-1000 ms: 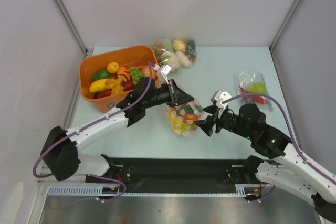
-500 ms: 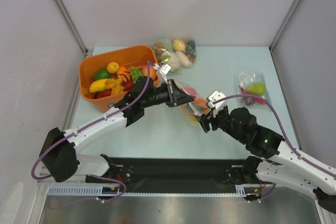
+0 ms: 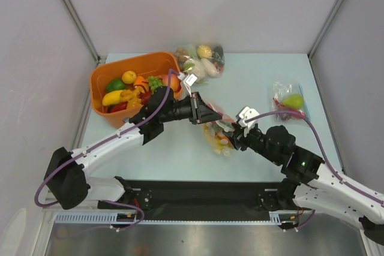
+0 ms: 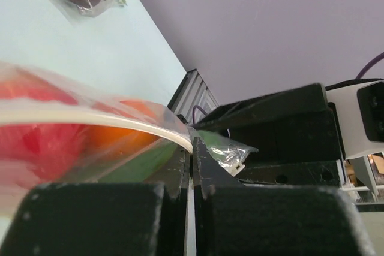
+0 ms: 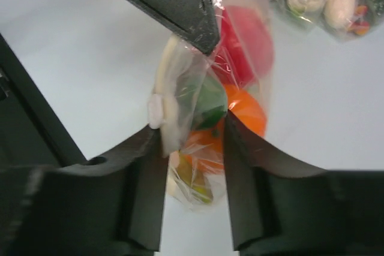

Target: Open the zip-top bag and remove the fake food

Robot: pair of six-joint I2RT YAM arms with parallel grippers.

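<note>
Top external view. 1 orange basket [image 3: 102,83] of toy produce, bench [image 3: 258,76] left rear. 1 rear bag [image 3: 201,61], filled. 1 left tool [image 3: 213,116], pressed together, pinching zip-top bag [image 3: 219,139] at its seal strip. Contents: fake food [image 5: 243,34], red, orange, green. 1 right tool [image 5: 193,130], closing on that bag's edge. 1 right-hand bag [image 3: 291,100], filled.

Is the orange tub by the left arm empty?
No, the orange tub holds a pile of toy fruit.
</note>
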